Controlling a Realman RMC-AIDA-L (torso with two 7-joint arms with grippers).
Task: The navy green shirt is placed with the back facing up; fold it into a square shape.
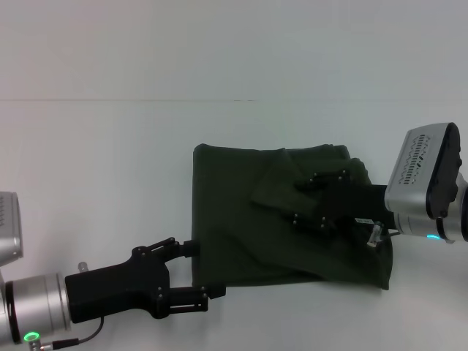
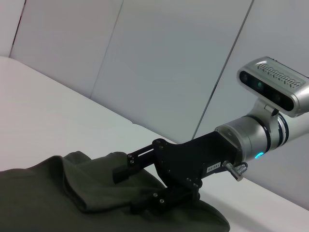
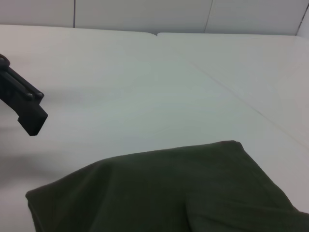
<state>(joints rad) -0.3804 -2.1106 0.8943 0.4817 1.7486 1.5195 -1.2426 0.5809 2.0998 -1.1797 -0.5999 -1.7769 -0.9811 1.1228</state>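
Observation:
The navy green shirt (image 1: 241,219) lies folded into a rough rectangle on the white table, with a smaller flap folded over its far right part. My left gripper (image 1: 205,270) is open at the shirt's near left corner, its fingers level with the cloth's edge. My right gripper (image 1: 295,201) reaches in from the right and rests open over the folded flap. From the left wrist view the right gripper (image 2: 131,188) stands low over the shirt (image 2: 53,198), jaws apart. In the right wrist view the shirt (image 3: 183,193) fills the lower part.
The white table (image 1: 102,168) stretches wide to the left and beyond the shirt. A pale wall (image 2: 159,63) stands behind it. One finger of the left gripper (image 3: 26,111) shows in the right wrist view.

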